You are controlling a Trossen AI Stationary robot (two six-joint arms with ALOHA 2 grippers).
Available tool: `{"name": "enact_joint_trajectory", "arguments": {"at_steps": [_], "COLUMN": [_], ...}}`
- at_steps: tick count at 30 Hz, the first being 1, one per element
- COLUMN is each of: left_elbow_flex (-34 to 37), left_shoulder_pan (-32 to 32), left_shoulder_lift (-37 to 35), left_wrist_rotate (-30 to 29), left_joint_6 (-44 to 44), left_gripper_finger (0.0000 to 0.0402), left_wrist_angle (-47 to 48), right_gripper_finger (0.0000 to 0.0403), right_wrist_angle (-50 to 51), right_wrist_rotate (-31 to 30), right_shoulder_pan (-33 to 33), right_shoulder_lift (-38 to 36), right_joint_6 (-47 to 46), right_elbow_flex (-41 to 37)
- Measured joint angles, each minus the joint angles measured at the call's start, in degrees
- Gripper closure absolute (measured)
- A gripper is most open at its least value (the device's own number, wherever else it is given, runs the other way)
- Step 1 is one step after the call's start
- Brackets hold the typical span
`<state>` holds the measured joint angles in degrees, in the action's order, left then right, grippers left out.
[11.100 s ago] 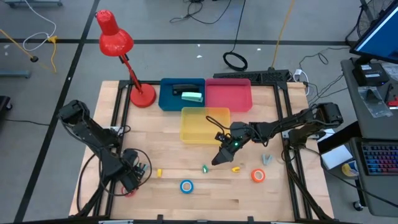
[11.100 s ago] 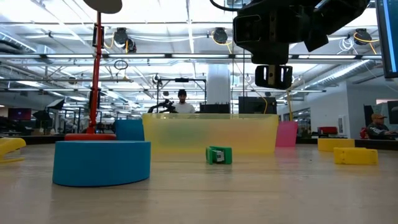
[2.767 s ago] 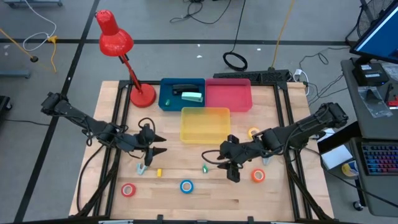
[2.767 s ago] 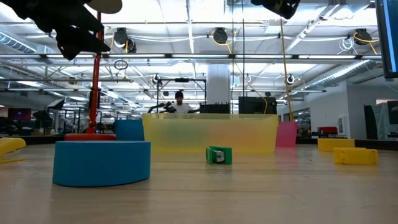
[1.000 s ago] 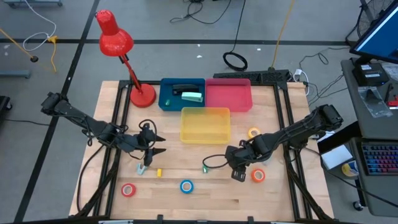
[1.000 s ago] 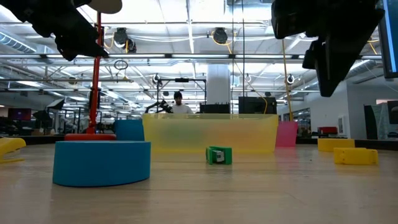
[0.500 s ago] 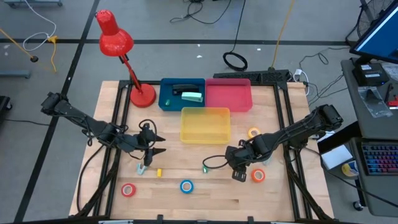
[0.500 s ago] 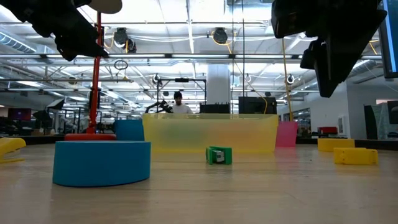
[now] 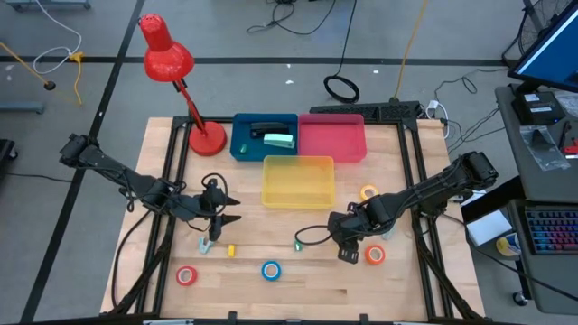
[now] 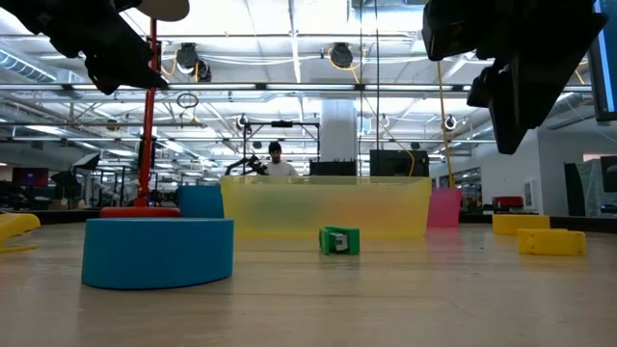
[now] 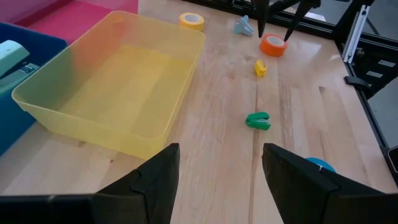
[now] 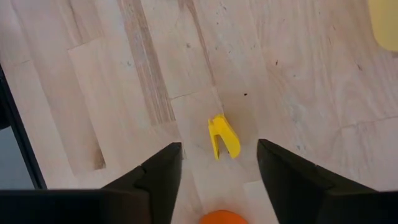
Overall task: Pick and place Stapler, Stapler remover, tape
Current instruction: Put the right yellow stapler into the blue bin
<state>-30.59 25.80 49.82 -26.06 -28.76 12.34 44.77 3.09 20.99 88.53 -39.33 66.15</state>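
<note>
My right gripper (image 12: pixel 217 149) hangs open above a small yellow stapler remover (image 12: pixel 224 138) that lies on the table; its fingers stand on either side of the remover, clear of it. An orange tape roll (image 9: pixel 375 255) lies just beside it. My left gripper (image 9: pixel 226 213) waits open over the table's left half. A green stapler remover (image 9: pixel 297 244), a blue tape (image 9: pixel 271 269), a red tape (image 9: pixel 187 275) and a yellow tape (image 9: pixel 368 192) lie flat on the wood. A black stapler (image 9: pixel 266 129) and a mint stapler (image 9: pixel 278 140) lie in the blue bin (image 9: pixel 242 144).
A yellow bin (image 9: pixel 298 164) stands mid-table, with a pink bin (image 9: pixel 331 137) behind it. A red desk lamp (image 9: pixel 206 138) stands at the far left. Another yellow remover (image 9: pixel 231 250) and a grey one (image 9: pixel 206 246) lie near my left gripper. Bare wood runs along the near edge.
</note>
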Motion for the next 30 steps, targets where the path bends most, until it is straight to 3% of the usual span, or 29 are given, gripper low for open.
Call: {"name": "enact_joint_trajectory", "arguments": {"at_steps": [10,30], "left_elbow_flex": [0.0,0.0], "left_shoulder_pan": [0.0,-0.68], "left_shoulder_lift": [0.0,0.0], "left_wrist_rotate": [-0.02,-0.04], "left_joint_6": [0.18,0.2], "left_gripper_finger": [0.0172,0.0172], "left_wrist_angle": [0.0,0.09], "right_gripper_finger": [0.013,0.0132], "right_wrist_angle": [-0.25,-7.84], "right_wrist_rotate": [-0.02,0.1], "right_shoulder_pan": [0.73,2.38], "right_shoulder_lift": [0.0,-0.02], "right_joint_6": [2.21,4.88], "right_elbow_flex": [0.0,-6.76]}}
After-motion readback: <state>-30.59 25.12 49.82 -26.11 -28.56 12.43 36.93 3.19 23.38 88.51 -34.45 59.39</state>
